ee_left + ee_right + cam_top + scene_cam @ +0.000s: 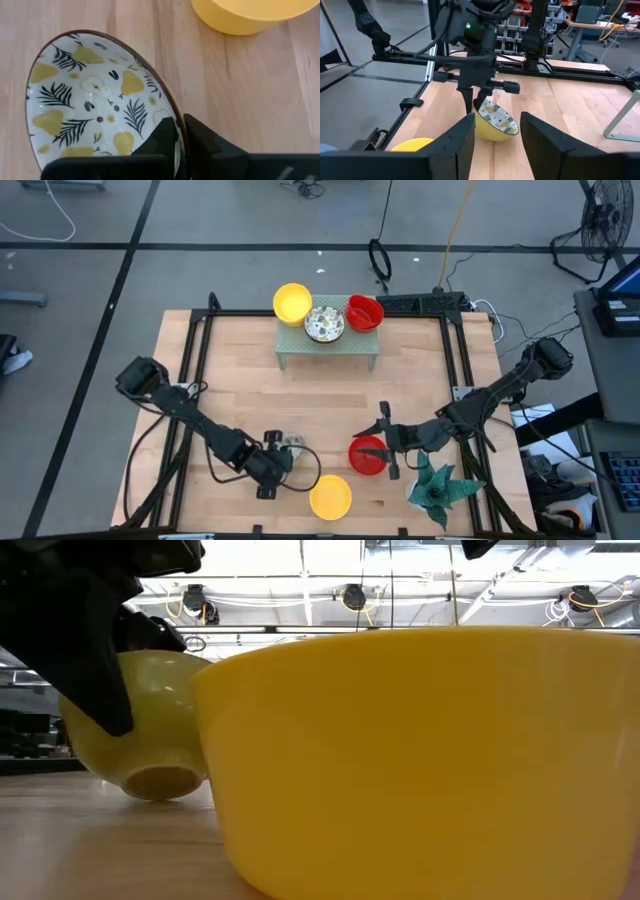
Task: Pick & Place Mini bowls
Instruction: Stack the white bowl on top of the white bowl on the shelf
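My left gripper (281,454) is near the table's near edge, shut on a mini bowl (95,95) that is white inside with yellow pears and dark leaves, and yellow outside (140,730). A plain yellow mini bowl (330,497) stands on its base just right of it and fills the low view (420,760). My right gripper (386,443) is part open, high above the table over a red mini bowl (366,456). Yellow (292,302), patterned (324,324) and red (364,312) mini bowls sit on the pale green rack (328,350). My left gripper holds the patterned bowl by its rim (176,131), one finger (157,142) inside the bowl and one (207,145) outside. The fingers (470,100) come from above, pointing down, onto the raised side of the rim. The bowl is tilted, its foot ring (158,782) turned sideways; whether it is clear of the table I cannot tell.
A green spiky-leaved plant (440,486) stands at the near right corner, to the right of my right gripper. The rack sits at the table's far edge. Black frame rails (195,370) run along the table's sides. Bare wood (320,405) lies between the rack and the grippers.
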